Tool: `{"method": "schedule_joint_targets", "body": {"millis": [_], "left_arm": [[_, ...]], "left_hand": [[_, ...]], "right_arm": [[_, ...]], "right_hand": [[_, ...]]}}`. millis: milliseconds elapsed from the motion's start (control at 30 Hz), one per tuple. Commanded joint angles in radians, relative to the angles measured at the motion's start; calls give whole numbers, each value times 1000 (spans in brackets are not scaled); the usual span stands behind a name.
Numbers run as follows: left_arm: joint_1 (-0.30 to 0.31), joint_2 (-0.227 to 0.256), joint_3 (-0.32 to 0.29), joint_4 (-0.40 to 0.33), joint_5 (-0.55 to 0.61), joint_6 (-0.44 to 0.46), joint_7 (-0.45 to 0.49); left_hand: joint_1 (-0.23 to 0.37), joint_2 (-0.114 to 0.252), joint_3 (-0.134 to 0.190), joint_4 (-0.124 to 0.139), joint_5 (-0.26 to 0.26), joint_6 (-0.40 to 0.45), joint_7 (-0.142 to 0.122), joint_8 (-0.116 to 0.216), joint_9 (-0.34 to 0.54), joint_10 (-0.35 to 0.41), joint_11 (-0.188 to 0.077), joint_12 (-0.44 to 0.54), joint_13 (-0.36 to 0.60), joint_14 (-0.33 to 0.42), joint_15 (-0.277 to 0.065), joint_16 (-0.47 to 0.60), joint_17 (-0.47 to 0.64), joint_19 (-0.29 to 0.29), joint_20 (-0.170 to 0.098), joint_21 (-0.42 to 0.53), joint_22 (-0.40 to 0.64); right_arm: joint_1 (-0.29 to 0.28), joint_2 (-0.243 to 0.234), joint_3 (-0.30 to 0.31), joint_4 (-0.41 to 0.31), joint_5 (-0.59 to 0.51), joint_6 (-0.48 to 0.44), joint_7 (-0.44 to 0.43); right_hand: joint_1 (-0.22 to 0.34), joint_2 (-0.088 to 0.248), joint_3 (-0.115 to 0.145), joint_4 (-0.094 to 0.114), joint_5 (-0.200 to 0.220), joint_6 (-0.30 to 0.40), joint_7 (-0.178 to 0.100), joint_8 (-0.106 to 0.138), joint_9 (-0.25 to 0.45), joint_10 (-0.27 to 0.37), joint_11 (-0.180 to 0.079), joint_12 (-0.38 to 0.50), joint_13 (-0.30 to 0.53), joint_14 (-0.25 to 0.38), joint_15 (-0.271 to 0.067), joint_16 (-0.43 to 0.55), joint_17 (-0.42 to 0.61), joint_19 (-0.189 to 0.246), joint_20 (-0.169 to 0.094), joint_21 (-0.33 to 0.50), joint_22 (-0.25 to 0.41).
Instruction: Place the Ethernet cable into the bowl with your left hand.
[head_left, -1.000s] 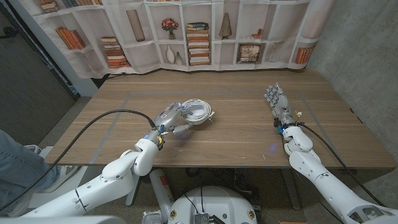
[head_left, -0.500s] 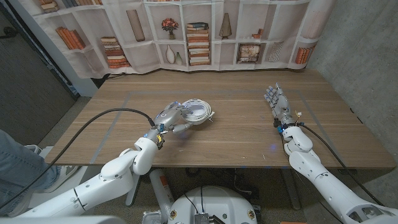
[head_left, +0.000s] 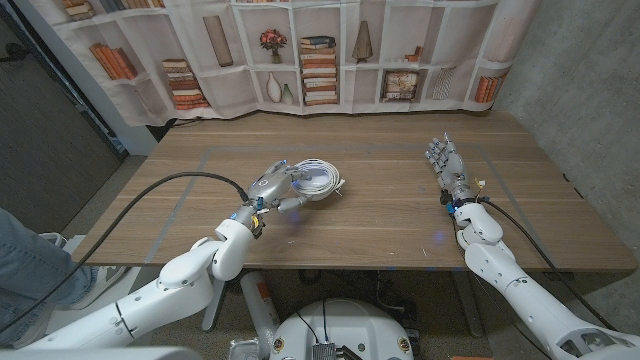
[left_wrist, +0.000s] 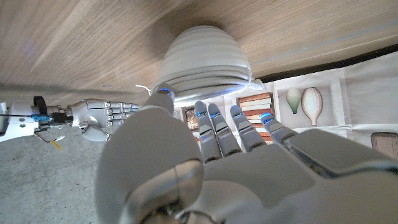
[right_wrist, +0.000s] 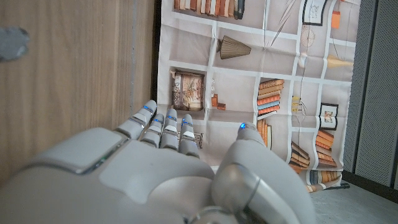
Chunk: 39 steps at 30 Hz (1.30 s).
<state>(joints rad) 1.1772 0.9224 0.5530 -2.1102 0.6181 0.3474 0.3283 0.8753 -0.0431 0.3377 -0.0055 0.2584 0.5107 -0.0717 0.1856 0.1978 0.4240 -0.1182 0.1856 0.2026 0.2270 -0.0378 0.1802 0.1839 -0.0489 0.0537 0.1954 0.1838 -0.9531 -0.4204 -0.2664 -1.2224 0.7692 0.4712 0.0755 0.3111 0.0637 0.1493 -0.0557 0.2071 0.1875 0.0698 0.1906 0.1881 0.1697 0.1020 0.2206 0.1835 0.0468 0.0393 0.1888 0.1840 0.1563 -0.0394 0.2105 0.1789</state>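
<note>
Now the left robot hand (head_left: 276, 186) touches the bowl (head_left: 318, 178), Ethernet cable in view.

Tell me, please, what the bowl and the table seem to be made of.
Bowl: probably glazed ceramic or plastic; white, smooth, with ribbed rings around its outside.
Table: wood or wood-look laminate; brown, matte, with long grain lines. The pictures cannot decide which.

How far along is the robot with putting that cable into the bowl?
Looks nearly done: the coiled Ethernet cable already lies in the white bowl. In hand: the left hand sits at the bowl's rim, whether gripping anything I cannot tell. Left: drawing that hand away. The right hand waits open, apart.
</note>
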Motion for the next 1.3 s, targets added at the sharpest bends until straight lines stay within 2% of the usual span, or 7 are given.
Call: {"method": "schedule_joint_targets", "body": {"millis": [33,467,933,1300], "left_arm": [[21,13,-28,-22,-17,-22,23],[54,12,-66,-33,-42,-46,80],[100,-10,-132,-28,-94,-81,156],[110,-39,-160,-16,-125,-111,185]], "left_hand": [[-8,1,1,2,5,-5,1,9,3,-4,0,7,2,-1,-32,7,3,3,7,7,4],[-12,1,0,3,9,1,0,14,3,2,-1,11,1,7,-35,11,3,5,7,9,4],[-30,37,7,25,13,20,3,25,4,21,1,21,1,24,-38,18,5,14,2,14,4],[-50,59,8,43,11,27,4,29,4,36,1,26,1,32,-37,21,6,17,3,15,5]], "right_arm": [[2,2,3,5,1,6,1],[-3,-1,3,-5,0,5,-3],[-9,-6,3,-18,-6,6,-12],[-13,-12,6,-30,-3,2,-13]], "right_hand": [[16,1,3,-4,-1,7,-6,6,2,9,-1,-1,6,8,0,-1,1,9,-12,-3,6],[17,3,4,-6,-2,9,1,7,2,10,-1,-1,6,8,0,-1,2,9,-11,-4,6],[18,4,4,-8,-2,10,0,7,2,10,0,-1,6,8,0,-1,2,9,-12,-4,6],[19,4,5,-9,-3,11,0,7,2,11,-1,-1,6,9,-1,-1,2,9,-12,-5,6]]}}
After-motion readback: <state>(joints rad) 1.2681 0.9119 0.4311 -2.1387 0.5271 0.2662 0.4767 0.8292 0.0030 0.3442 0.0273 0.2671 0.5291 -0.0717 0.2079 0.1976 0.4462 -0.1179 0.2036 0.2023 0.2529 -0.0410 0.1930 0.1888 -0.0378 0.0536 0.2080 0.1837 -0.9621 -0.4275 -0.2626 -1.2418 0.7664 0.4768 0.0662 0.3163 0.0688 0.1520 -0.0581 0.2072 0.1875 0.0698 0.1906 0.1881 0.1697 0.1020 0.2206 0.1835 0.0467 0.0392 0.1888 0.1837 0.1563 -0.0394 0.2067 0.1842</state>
